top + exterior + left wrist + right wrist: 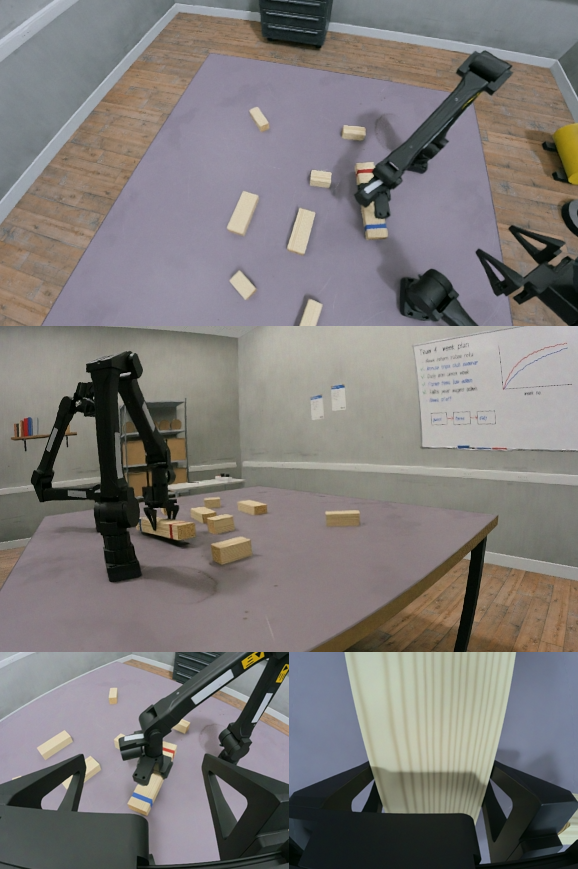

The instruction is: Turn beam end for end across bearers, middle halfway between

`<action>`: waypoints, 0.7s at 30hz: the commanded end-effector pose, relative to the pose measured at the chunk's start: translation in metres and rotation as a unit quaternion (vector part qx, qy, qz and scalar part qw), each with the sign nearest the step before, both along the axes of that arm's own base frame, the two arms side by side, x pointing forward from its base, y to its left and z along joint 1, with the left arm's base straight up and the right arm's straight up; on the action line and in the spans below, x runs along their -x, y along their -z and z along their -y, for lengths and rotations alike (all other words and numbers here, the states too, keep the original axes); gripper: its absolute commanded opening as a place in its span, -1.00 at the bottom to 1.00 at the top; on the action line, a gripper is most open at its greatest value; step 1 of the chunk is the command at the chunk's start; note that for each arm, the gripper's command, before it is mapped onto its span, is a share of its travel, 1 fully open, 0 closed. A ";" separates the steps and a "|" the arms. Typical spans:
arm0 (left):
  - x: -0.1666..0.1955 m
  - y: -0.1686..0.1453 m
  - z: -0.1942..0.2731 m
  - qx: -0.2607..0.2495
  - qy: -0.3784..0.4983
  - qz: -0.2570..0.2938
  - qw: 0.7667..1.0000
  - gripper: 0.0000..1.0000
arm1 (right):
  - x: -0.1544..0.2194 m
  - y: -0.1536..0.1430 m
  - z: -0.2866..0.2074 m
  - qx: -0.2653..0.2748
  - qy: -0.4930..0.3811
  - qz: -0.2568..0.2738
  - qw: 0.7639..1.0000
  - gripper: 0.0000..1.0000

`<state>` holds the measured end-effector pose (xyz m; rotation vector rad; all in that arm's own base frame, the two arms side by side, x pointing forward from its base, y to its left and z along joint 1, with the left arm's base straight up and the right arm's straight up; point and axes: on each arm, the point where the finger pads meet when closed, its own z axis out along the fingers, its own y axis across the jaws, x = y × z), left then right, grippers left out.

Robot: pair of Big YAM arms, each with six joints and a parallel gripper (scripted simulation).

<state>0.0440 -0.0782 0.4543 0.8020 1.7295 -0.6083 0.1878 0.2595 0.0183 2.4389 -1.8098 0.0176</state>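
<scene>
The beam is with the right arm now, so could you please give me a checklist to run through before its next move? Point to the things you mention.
1. Right gripper [372, 198] [163, 522] [152, 770] [432, 764] shut on the beam [373, 218] [186, 530] [148, 789] [431, 721]: ok.
2. Beam off the table [190, 165] [300, 586] [182, 834]: seems ok, judging by the shadow under it.
3. Red band [365, 171] [171, 529] [168, 750] and blue band [375, 227] [142, 798] both in sight for telling the ends apart: ok.
4. Left gripper [494, 239] [144, 754] open and away from the beam: ok.
5. Which blocks are the bearers: cannot tell.
6. Beam set across two blocks: not ok.
</scene>
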 end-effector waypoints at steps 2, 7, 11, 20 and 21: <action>0.001 -0.010 -0.002 0.004 -0.004 0.010 1.000 1.00 | -0.024 -0.023 -0.040 -0.050 -0.005 0.034 0.998 0.33; 0.001 -0.010 -0.002 0.004 -0.004 0.010 1.000 1.00 | -0.007 0.003 -0.016 -0.038 -0.006 0.026 0.999 0.33; 0.001 -0.010 -0.002 0.004 -0.004 0.010 1.000 1.00 | -0.013 0.013 -0.025 -0.040 -0.005 0.028 0.999 0.33; 0.001 -0.010 -0.002 0.004 -0.004 0.010 1.000 1.00 | -0.014 -0.031 -0.020 -0.054 -0.004 0.038 0.998 1.00; 0.001 -0.010 -0.002 0.004 -0.004 0.010 1.000 1.00 | -0.015 -0.040 -0.021 -0.056 -0.004 0.039 0.998 1.00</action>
